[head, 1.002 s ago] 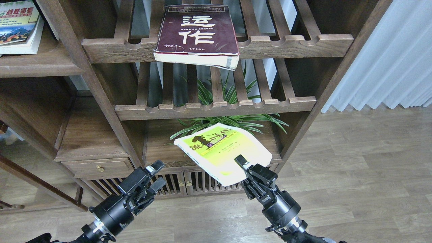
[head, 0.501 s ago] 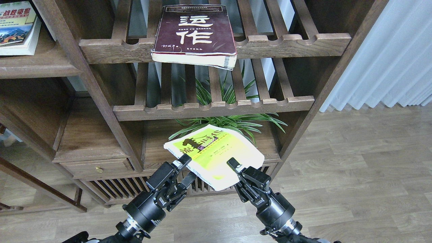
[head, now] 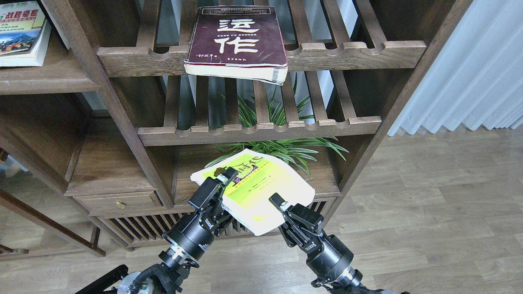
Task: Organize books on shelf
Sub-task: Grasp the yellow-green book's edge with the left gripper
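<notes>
Bookcase ahead; maroon book flat on upper slatted rack. Yellow-green book in air before plant, pinched by right gripper, left gripper's fingers open at its left edge.

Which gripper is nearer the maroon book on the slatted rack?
Left, narrowly. The left gripper sits almost directly below the maroon book, at the yellow-green book's left edge; the right gripper is lower, to the right.

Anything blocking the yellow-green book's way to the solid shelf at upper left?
The yellow-green book, held by the right gripper, must clear the bookcase's slanted upright post before reaching the solid shelf.
</notes>
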